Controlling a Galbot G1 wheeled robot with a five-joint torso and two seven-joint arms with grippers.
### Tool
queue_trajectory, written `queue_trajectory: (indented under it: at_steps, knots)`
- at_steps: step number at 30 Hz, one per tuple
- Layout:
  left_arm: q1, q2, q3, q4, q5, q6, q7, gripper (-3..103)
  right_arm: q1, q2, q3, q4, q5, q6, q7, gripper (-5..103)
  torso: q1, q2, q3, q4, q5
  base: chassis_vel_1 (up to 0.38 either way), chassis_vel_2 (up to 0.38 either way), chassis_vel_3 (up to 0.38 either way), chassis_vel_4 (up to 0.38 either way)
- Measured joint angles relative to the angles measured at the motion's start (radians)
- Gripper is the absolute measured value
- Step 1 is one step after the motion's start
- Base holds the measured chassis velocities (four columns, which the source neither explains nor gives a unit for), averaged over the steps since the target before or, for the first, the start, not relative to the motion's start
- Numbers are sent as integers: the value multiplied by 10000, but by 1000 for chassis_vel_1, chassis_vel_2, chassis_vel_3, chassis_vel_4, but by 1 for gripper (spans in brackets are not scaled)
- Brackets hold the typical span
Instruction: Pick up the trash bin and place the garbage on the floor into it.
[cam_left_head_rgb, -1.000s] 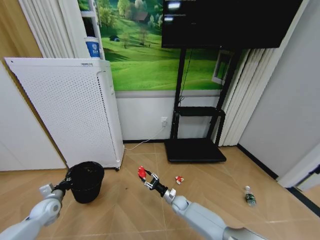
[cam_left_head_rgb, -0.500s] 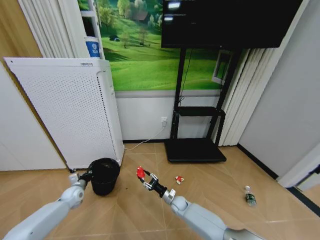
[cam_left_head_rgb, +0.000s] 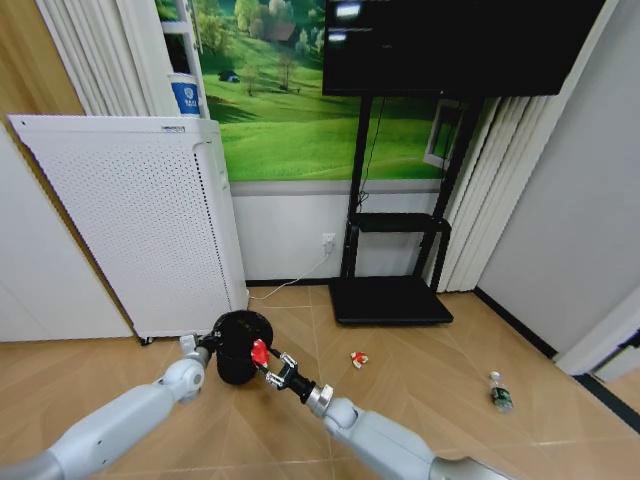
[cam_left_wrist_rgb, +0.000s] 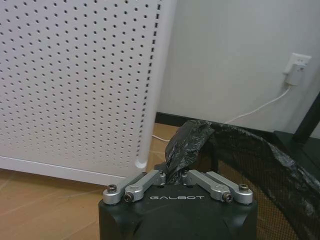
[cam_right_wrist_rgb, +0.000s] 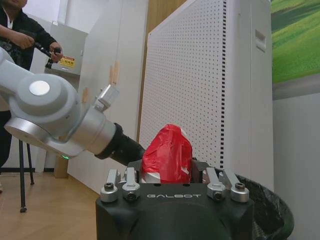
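Note:
My left gripper (cam_left_head_rgb: 207, 346) is shut on the rim of the small black trash bin (cam_left_head_rgb: 238, 345), holding it off the floor in front of the white perforated unit; the left wrist view shows its bag liner (cam_left_wrist_rgb: 186, 143) pinched between the fingers. My right gripper (cam_left_head_rgb: 266, 361) is shut on a red-and-white piece of garbage (cam_left_head_rgb: 259, 352), right at the bin's near rim. In the right wrist view that red piece (cam_right_wrist_rgb: 168, 154) sits between the jaws with the bin's rim (cam_right_wrist_rgb: 265, 210) just beyond. Another red-and-white bit (cam_left_head_rgb: 357, 359) and a small clear bottle (cam_left_head_rgb: 500, 393) lie on the floor.
The tall white perforated unit (cam_left_head_rgb: 140, 220) stands close behind the bin on the left. A black TV stand (cam_left_head_rgb: 390, 298) sits against the back wall, with a white cable (cam_left_head_rgb: 285, 283) running to a socket. A person (cam_right_wrist_rgb: 20, 35) stands far off in the room.
My left arm has carried the bin rightward and farther out, toward the middle. My right gripper with the red piece has moved left to meet the bin's rim.

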Motion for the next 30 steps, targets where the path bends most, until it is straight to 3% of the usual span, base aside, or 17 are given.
queue_trajectory:
  at_steps: [8, 21, 26, 28, 30]
  knots:
    - [11, 56, 290, -557, 57, 38, -9, 7, 262, 400, 78, -943, 341, -2, -366, 52, 0, 0, -1, 0, -1, 0, 0, 0, 0]
    - [186, -86, 396, -639, 188, 49, 70, 7, 342, 541, 145, -1250, 313, -13, -326, 50, -1, 1, 0, 0, -1, 0, 0, 0, 0]
    - [325, -193, 396, -634, 263, 49, 70, 7, 243, 492, 213, -1120, 230, -17, -123, 71, -1, 0, -1, 1, -1, 0, 0, 0, 0]
    - [328, -211, 396, -638, 267, 49, 62, 7, 221, 480, 226, -1108, 198, -18, -40, 71, -1, 1, -1, 1, -1, 0, 0, 0, 0]
    - [325, -229, 410, -656, 271, 48, 50, 7, 169, 424, 268, -1011, 134, -20, 96, 87, -1, 1, -1, -1, -1, 0, 0, 0, 0]
